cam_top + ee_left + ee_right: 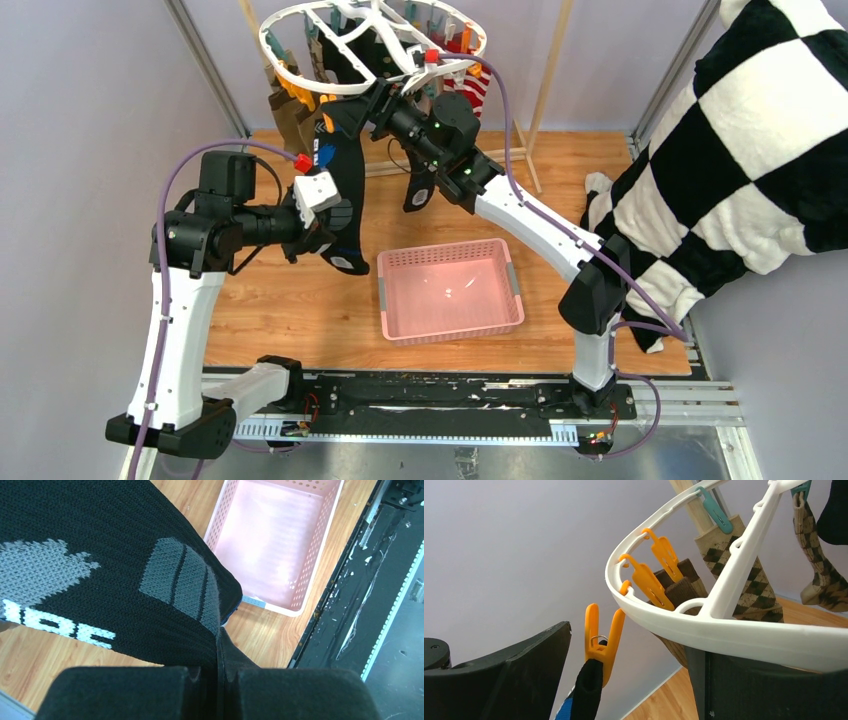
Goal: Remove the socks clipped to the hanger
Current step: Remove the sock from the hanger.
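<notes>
Left pincer (pixel 218 676) tight on black sock (pixel 100 560), tips unseen under the cloth

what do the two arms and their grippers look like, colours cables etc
The left arm and right arm both have white links between black joint housings, on black bases. A purple cable runs along each to a red plug near the wrist. Small green lights dot the right arm. The left gripper and right gripper have matte black, blocky fingers.

Arms (pixel 185 310): we count two.
Hanger (pixel 318 88): we count one.
Pink basket (pixel 452 330): one.
Checkered cloth (pixel 740 150): one.
Orange clips (pixel 600 640), right wrist view: three.
</notes>
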Available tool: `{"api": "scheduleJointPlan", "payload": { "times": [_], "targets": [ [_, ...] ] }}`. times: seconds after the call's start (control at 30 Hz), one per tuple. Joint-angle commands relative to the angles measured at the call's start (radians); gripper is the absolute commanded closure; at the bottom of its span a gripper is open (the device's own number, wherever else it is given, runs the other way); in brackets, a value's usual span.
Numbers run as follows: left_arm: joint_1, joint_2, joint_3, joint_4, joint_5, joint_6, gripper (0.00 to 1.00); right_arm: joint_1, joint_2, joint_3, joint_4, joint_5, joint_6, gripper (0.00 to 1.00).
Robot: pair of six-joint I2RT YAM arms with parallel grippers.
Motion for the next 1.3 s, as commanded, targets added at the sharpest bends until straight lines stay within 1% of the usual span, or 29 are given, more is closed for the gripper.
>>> {"api": "scheduleJointPlan", "payload": {
  "times": [0.0, 0.07, 0.13, 0.17, 0.2, 0.27, 0.4, 0.53, 0.73, 0.87, 1.07, 1.27],
  "targets": [
    [-0.017, -0.019, 0.017, -0.017, 0.020, -0.012, 1.00, 0.010, 0.012, 0.031, 0.037, -0.005, -0.011, 0.16],
    [-0.022, -0.022, 0.019, -0.019, 0.022, -0.012, 1.00, 0.009, 0.015, 0.040, 0.027, 0.007, -0.004, 0.20],
    [-0.026, -0.025, 0.022, -0.019, 0.020, -0.012, 1.00, 0.015, 0.007, 0.032, -0.007, 0.032, -0.007, 0.21],
    [-0.027, -0.026, 0.025, -0.019, 0.017, -0.012, 1.00, 0.020, -0.008, 0.006, -0.015, 0.064, -0.016, 0.18],
    [-0.027, -0.025, 0.028, -0.019, 0.010, -0.013, 1.00, 0.027, -0.031, -0.036, -0.005, 0.086, -0.023, 0.11],
    [-0.027, -0.025, 0.035, -0.018, -0.002, -0.008, 1.00, 0.033, -0.085, -0.138, 0.058, 0.103, -0.020, 0.05],
    [-0.027, -0.024, 0.025, -0.018, -0.012, 0.001, 1.00, 0.032, -0.191, -0.292, 0.121, 0.136, -0.020, 0.02],
    [-0.027, -0.020, 0.023, -0.019, -0.017, 0.004, 1.00, 0.034, -0.251, -0.361, 0.144, 0.144, 0.003, 0.01],
    [-0.028, -0.007, 0.039, -0.019, 0.000, -0.023, 1.00, 0.037, -0.183, -0.299, 0.161, 0.109, 0.046, 0.02],
    [-0.031, -0.009, 0.041, -0.019, 0.000, -0.026, 1.00, 0.038, -0.128, -0.243, 0.180, 0.090, 0.065, 0.07],
    [-0.045, -0.001, 0.046, -0.019, 0.005, -0.036, 1.00, 0.041, -0.067, -0.155, 0.200, 0.094, 0.062, 0.11],
    [-0.058, -0.002, 0.044, -0.019, 0.001, -0.041, 1.00, 0.044, -0.057, -0.173, 0.313, 0.151, 0.047, 0.21]
  ]
}}
